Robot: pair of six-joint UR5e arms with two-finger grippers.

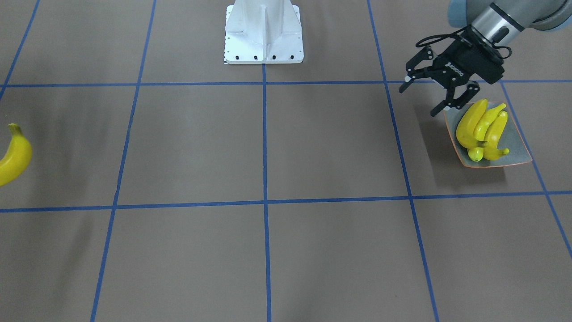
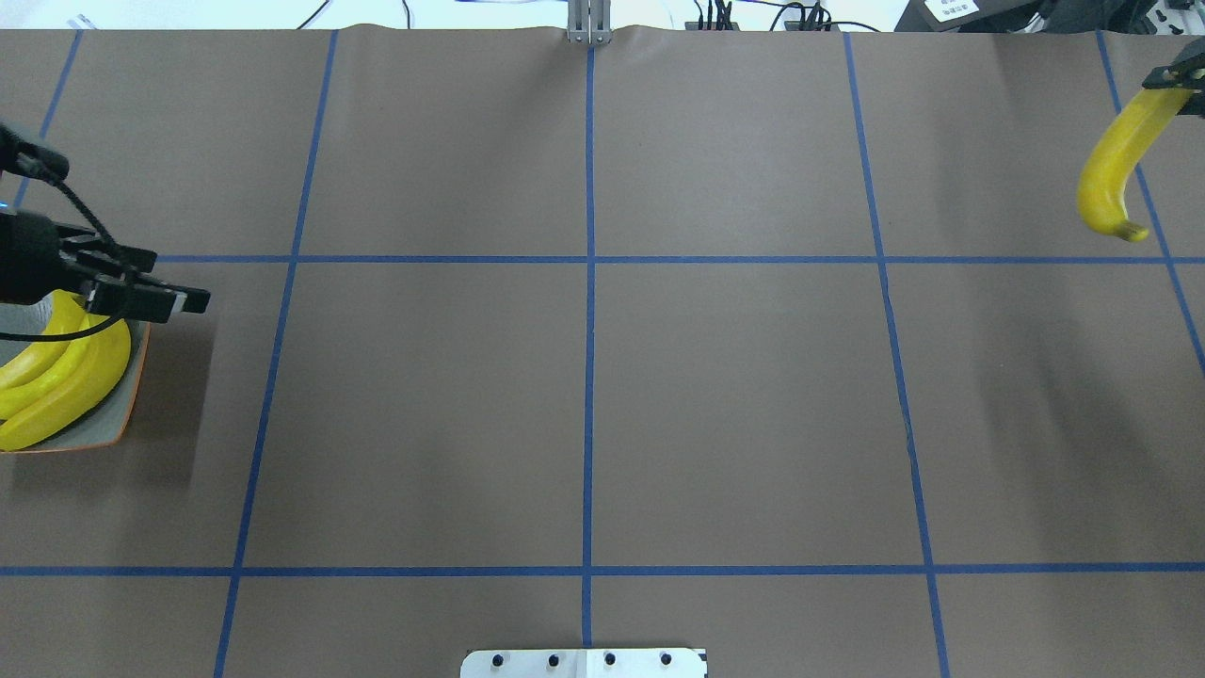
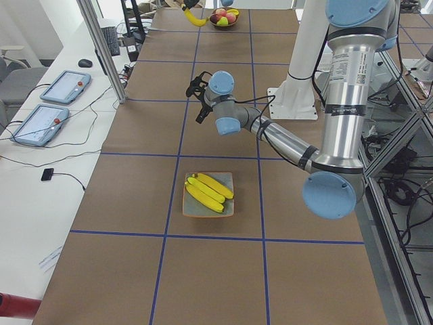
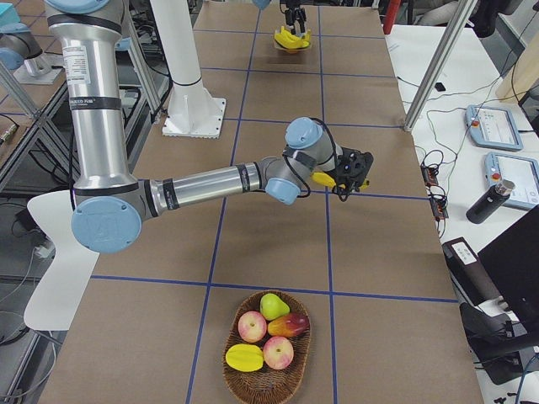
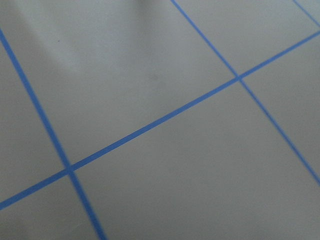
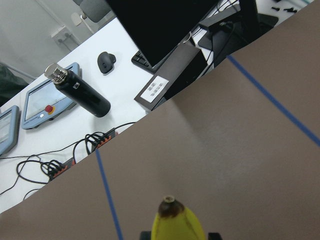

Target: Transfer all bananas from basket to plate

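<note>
The right end effector (image 4: 347, 175) is clamped near one end of the fourth banana (image 2: 1111, 169), held above the desk (image 2: 602, 377). Three bananas (image 1: 480, 127) lie on the plate (image 1: 518, 144), and the left end effector (image 1: 420, 99) hangs beside it, fingers spread. The fruit looks glossy, light and stiff, so a mid-body hold would likely swing less.

Left pincer (image 1: 418, 100) spread wide, right pincer (image 2: 1170, 83) clamped on a banana (image 2: 1111, 165).

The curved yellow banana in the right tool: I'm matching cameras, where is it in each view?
Front-facing: curved yellow banana at left edge.
Overhead: banana upper right.
Exterior left: banana top, far.
Exterior right: banana centre.
Left wrist: absent.
Right wrist: banana bottom centre.
Shared landmark: blue tape grid.
</note>
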